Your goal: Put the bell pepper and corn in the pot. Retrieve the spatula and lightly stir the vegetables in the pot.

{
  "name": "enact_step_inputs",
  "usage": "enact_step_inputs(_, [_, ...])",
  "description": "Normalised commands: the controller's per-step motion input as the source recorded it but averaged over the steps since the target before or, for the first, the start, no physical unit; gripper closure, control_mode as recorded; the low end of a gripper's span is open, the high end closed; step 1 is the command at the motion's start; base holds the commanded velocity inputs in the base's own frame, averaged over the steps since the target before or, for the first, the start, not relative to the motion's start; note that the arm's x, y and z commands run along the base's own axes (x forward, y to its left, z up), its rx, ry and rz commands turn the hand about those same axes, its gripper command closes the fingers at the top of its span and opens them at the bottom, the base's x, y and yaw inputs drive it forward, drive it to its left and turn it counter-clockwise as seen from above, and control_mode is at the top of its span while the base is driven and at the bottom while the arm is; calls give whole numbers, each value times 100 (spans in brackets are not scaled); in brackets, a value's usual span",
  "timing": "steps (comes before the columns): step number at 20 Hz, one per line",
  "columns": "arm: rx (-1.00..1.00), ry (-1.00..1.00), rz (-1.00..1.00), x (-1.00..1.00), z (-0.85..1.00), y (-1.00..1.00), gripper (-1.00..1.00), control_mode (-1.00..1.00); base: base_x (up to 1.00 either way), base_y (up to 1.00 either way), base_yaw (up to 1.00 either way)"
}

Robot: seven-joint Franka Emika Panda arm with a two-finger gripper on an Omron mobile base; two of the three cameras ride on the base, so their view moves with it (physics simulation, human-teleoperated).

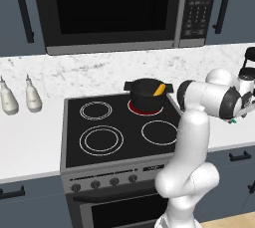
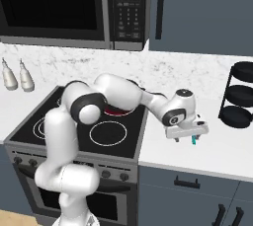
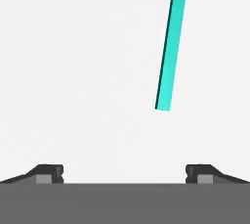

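**Spatula pick-up: the handle to be centred before the jaws are closed**

The gripper (image 3: 124, 171) is held low over the white counter (image 2: 217, 151) to the right of the stove, with its jaws spread wide apart and nothing between them. In the hand view the two fingertips (image 3: 49, 173) are seen well separated at the bottom, and only bare counter lies in the gap.

The spatula (image 3: 171, 47) is seen as a thin, straight green handle lying flat on the counter. Its near end stops short of the fingertips and sits towards the right-hand finger rather than midway; the rest runs up and out of that view, so the blade end cannot be judged. In the right base view a short green piece (image 2: 193, 141) shows just under the hand.

The step in hand is judged to be the retrieval of the spatula. For a clean grasp, the hand should be carried forward along the handle and shifted towards it, so that the handle passes through the middle of the gap. The wrist should be turned a little, so that the handle is crossed squarely by the closing line. The descent should be taken right down to the counter, since so thin a stick could be pushed aside or missed.

The pot (image 1: 146, 95) stands on the rear right burner of the stove (image 1: 119, 127), with something yellow (image 1: 159, 89) showing at its rim, probably the corn; the bell pepper cannot be made out.
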Motion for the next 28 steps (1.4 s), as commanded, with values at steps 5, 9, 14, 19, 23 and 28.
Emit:
enact_step_inputs(5, [1,5,2,33,-27,-22,-100,-100,0,0,0])
enact_step_inputs(9, [1,7,3,28,-30,-16,-100,-100,0,0,0])
enact_step_inputs(14, [0,5,4,17,-41,-1,-100,-100,0,0,0])
enact_step_inputs(19, [0,2,5,2,-49,0,100,-100,0,0,0])
enact_step_inputs(23, [0,2,6,6,-59,0,100,-100,0,0,0])
enact_step_inputs(28, [0,1,8,18,-63,0,100,-100,0,0,0])
